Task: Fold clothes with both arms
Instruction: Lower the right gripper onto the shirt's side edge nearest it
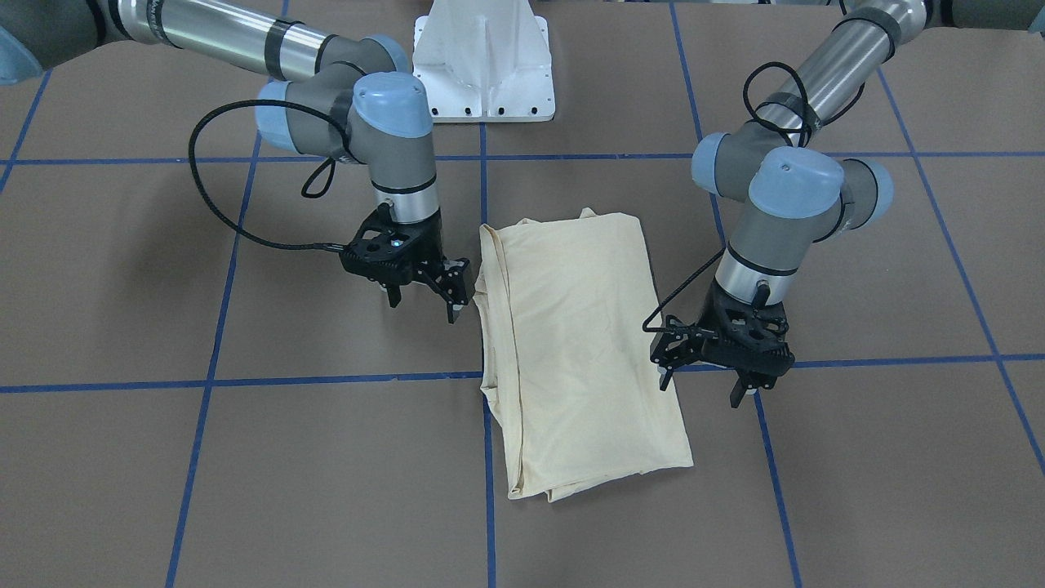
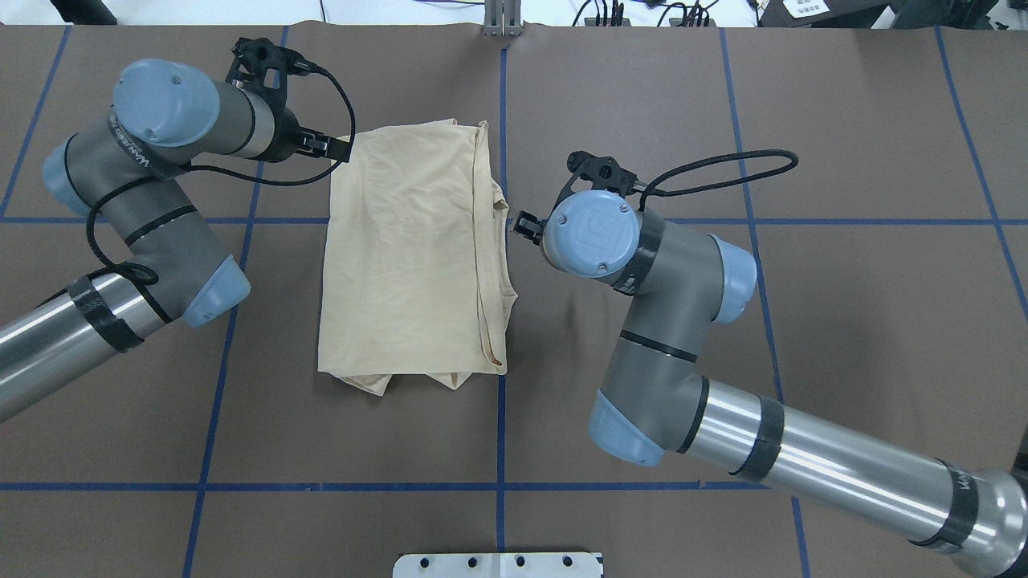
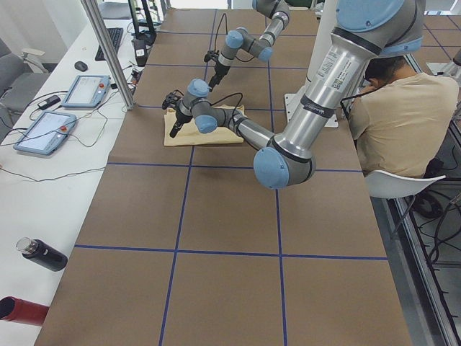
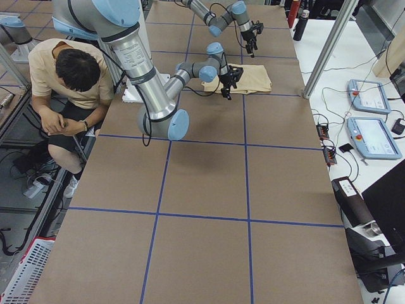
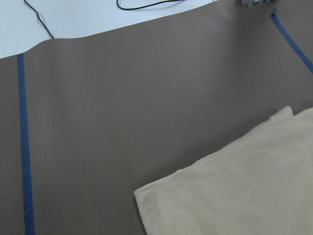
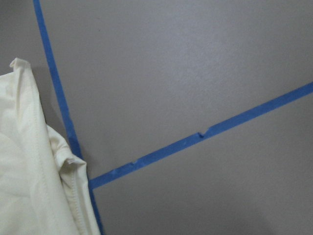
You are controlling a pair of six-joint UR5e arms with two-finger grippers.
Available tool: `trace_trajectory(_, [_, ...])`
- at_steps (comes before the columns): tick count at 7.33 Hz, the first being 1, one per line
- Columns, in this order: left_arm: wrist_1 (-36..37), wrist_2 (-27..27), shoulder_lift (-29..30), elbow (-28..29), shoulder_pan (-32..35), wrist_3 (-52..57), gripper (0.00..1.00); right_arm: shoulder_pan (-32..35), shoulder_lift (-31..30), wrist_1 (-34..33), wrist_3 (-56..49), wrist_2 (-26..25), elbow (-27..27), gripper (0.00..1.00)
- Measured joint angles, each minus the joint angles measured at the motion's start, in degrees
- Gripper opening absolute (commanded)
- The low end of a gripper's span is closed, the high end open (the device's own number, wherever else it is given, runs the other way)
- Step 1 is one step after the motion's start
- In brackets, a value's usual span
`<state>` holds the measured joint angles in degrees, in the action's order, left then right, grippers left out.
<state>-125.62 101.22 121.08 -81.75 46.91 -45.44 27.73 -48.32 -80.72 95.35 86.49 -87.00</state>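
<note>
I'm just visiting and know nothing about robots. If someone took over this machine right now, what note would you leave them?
Left gripper: open, empty, beside one long edge of the T-shirt.
Right gripper: open, empty, at the opposite edge.
T-shirt: flat on the table, between both grippers.
Done: folded into a long rectangle.
Left: probably one more fold across its length.

A robotics lab: the jointed left arm (image 2: 152,229) and right arm (image 2: 658,361) work over a brown table (image 2: 843,361) gridded with blue tape (image 2: 361,486), with teach pendants (image 4: 373,136) on a white side bench (image 3: 43,187) and a seated operator (image 4: 73,82).
</note>
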Motion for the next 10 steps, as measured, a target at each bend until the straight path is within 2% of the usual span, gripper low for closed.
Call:
trace_trajectory(1, [0.0, 0.0, -0.2, -0.3, -0.1, -0.3, 1.00, -1.7, 2.3, -1.3, 1.5, -1.5, 2.1, 0.41])
trace_trajectory(3, [-0.1, 0.0, -0.3, -0.5, -0.2, -0.5, 1.00, -4.1, 3.8, -2.1, 2.4, -2.5, 4.1, 0.40])
trace_trajectory(4, [-0.1, 0.0, -0.3, -0.5, -0.2, -0.5, 1.00, -4.8, 3.9, -2.2, 2.4, -2.6, 4.6, 0.35])
trace_trajectory(7, [-0.1, 0.0, -0.3, -0.5, -0.2, -0.5, 1.00, -6.0, 4.0, -2.3, 2.4, -2.7, 4.9, 0.34])
trace_trajectory(8, [-0.1, 0.0, -0.3, -0.5, -0.3, -0.5, 1.00, -6.2, 4.0, -2.3, 2.4, -2.7, 4.9, 0.24])
trace_trajectory(9, [-0.1, 0.0, -0.3, -0.4, -0.3, -0.5, 1.00, -6.2, 4.1, -2.3, 2.4, -2.7, 4.9, 0.09])
trace_trajectory(10, [-0.1, 0.0, -0.4, -0.4, -0.3, -0.5, 1.00, -6.3, 4.3, -2.3, 2.4, -2.8, 4.9, 0.00])
